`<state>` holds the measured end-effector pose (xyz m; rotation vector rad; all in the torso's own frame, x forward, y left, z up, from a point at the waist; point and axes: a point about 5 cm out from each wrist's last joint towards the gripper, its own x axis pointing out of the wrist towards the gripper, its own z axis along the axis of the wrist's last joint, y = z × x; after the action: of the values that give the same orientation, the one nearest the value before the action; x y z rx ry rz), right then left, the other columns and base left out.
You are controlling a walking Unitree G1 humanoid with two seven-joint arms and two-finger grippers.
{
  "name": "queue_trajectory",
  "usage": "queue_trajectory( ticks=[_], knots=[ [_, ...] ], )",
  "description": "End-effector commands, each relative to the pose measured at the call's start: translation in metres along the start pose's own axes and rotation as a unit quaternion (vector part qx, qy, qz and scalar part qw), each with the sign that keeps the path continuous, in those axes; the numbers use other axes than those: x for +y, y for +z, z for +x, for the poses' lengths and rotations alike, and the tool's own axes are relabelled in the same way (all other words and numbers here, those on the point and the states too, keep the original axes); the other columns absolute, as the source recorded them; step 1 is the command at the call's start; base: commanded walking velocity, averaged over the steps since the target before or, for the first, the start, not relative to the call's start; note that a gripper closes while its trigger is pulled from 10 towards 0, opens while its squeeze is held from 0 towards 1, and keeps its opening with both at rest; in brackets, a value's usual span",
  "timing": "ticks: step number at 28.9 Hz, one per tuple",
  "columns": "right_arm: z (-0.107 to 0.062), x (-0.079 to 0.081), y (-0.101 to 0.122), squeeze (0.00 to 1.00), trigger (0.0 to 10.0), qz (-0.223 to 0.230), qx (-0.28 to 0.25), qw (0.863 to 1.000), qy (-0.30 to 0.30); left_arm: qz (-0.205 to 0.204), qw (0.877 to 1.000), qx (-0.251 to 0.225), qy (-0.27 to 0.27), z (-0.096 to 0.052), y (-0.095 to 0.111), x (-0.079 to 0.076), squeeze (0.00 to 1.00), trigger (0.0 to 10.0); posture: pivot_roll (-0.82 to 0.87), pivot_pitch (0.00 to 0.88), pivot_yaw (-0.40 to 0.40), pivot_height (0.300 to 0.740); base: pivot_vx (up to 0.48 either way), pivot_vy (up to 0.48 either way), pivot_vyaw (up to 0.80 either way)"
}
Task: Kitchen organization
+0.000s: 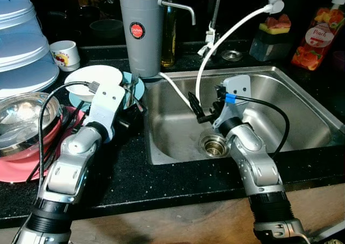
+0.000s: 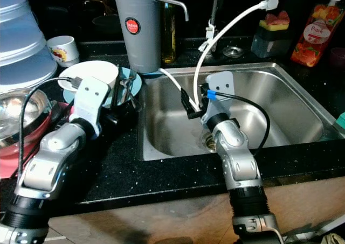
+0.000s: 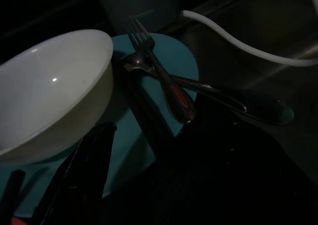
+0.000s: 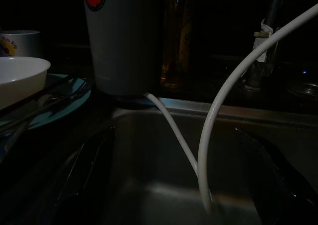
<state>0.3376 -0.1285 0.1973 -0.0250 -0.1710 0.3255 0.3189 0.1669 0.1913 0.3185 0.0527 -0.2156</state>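
Left eye view: dishes sit unsorted at mid-left of the black bench [image 1: 161,174], so the tidying looks barely begun. The white bowl [image 1: 94,76] rests on a teal plate [image 1: 135,88] with a fork [image 3: 159,71] and spoon [image 3: 208,88]. The left tool [image 1: 132,112], released, hovers just beside them. At centre, the right tool [image 1: 199,108] hangs released above the sink [image 1: 302,101].

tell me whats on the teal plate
On the teal plate sit a white bowl and, beside it, a fork crossed over a spoon. Anything under the bowl is hidden.
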Motion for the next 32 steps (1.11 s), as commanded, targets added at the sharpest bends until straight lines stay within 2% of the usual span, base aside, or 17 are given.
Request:
queue_trajectory(
  ticks=[1,7,19,20,21,22,24,25,26,28,29,30,31,32],
  knots=[
    [0.0014,-0.0012,0.0005,0.0,10.0,0.003,-0.001,1.0,-0.001,0.0,1.0,0.015,0.001,0.0053,-0.0004,-0.0022,0.0,10.0,0.04,0.0,0.005,0.74,0.0,0.0,0.0],
    [0.0011,-0.0003,0.0009,0.0,10.0,0.002,-0.001,1.0,0.001,-0.007,1.0,0.025,-0.008,0.0116,0.0032,-0.007,0.0,10.0,0.04,0.0,0.004,0.74,0.0,0.0,0.0],
    [-0.0037,0.0014,-0.0022,0.0,10.0,0.002,0.007,1.0,0.006,-0.004,0.999,0.04,-0.005,0.0098,0.0027,-0.0053,0.0,9.8,0.03,0.0,-0.002,0.74,0.0,0.0,0.0],
    [-0.0038,0.0016,-0.002,0.0,10.0,0.002,0.007,1.0,0.007,-0.005,0.999,0.041,-0.004,0.0097,0.0024,-0.0053,0.0,7.6,0.03,0.0,-0.001,0.74,0.0,0.0,0.0],
    [-0.004,0.0016,-0.0019,0.0,10.0,0.002,0.007,1.0,0.007,-0.006,0.999,0.042,-0.004,0.0097,0.0022,-0.0054,0.0,7.6,0.03,0.0,-0.001,0.74,0.0,0.0,0.0],
    [-0.0041,0.0016,-0.0017,0.0,10.0,0.002,0.008,1.0,0.006,-0.007,0.999,0.043,-0.004,0.0097,0.0022,-0.0056,0.0,6.0,0.02,0.0,-0.001,0.74,0.0,0.0,0.0],
    [-0.0043,0.0011,-0.0015,0.0,10.0,0.002,0.008,1.0,0.006,-0.008,0.999,0.044,-0.004,0.0099,0.0025,-0.0059,0.0,5.9,0.02,0.0,-0.002,0.74,0.0,0.0,0.0],
    [-0.0045,0.0008,-0.0014,0.0,10.0,0.001,0.008,1.0,0.006,-0.009,0.999,0.044,-0.003,0.0101,0.0027,-0.0061,0.0,7.1,0.02,0.0,-0.002,0.74,0.0,0.0,0.0],
    [-0.005,0.0003,-0.0014,0.0,10.0,0.001,0.009,1.0,0.006,-0.009,0.999,0.046,-0.002,0.0104,0.0028,-0.0062,0.0,8.9,0.02,0.0,-0.003,0.74,0.0,0.0,0.0],
    [-0.0052,0.0002,-0.0013,0.0,10.0,0.001,0.009,1.0,0.006,-0.009,0.999,0.047,-0.002,0.0105,0.0027,-0.0063,0.0,8.9,0.02,0.0,-0.003,0.74,0.0,0.0,0.0],
    [-0.0053,0.0001,-0.0013,0.0,10.0,0.001,0.009,1.0,0.006,-0.009,0.999,0.048,-0.001,0.0105,0.0027,-0.0063,0.0,10.0,0.02,0.0,-0.003,0.74,0.0,0.0,0.0],
    [-0.0058,0.0001,-0.0012,0.0,10.0,0.0,0.01,1.0,0.006,-0.011,0.999,0.052,0.0,0.0103,0.0022,-0.0062,0.0,9.1,0.01,0.0,-0.002,0.74,0.0,0.0,0.0],
    [-0.0058,0.0001,-0.0012,0.0,10.0,0.0,0.01,1.0,0.006,-0.011,0.999,0.052,0.0,0.0103,0.0022,-0.0062,0.0,9.1,0.01,0.0,-0.002,0.74,0.0,0.0,0.0],
    [-0.006,0.0002,-0.001,0.0,10.0,-0.001,0.01,1.0,0.007,-0.014,0.998,0.055,-0.002,0.0101,0.0018,-0.0064,0.0,4.0,0.01,0.0,-0.002,0.74,0.0,0.0,0.0]
  ],
)
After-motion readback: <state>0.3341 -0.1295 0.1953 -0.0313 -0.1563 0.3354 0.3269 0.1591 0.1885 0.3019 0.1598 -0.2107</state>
